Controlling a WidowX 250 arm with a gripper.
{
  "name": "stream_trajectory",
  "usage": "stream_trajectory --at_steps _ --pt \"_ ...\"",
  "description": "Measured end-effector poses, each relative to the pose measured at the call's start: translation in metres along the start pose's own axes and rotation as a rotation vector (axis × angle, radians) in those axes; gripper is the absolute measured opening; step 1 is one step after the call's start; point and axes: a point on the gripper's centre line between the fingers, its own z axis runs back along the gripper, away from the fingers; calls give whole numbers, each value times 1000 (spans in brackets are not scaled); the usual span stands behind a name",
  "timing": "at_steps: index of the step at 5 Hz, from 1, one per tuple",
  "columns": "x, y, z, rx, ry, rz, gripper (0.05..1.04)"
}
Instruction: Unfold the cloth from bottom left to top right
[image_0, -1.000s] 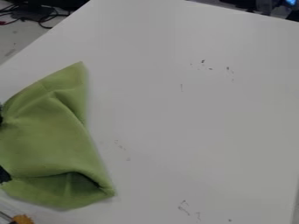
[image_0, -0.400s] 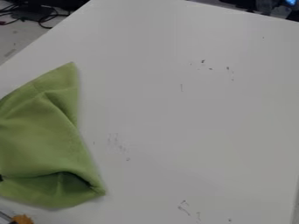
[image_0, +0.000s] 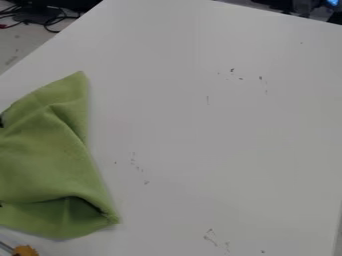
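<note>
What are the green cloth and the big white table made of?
The green cloth looks like soft, matte fabric, maybe microfiber or felt: it bends into rounded folds and doesn't shine. The white table looks smooth and hard, maybe laminate or painted wood, because it lies flat with a faint sheen and little dark marks on top.

The cloth (image_0: 47, 165) lies left on the table (image_0: 194, 130), cables (image_0: 45, 25) behind it, beyond the edge.
</note>
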Motion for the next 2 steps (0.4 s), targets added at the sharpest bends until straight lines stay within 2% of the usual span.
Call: stream_trajectory --at_steps 1,2 --pt "1 -10 14 31 -22 -24 80" --pt "14 -33 63 113 -105 -73 66"
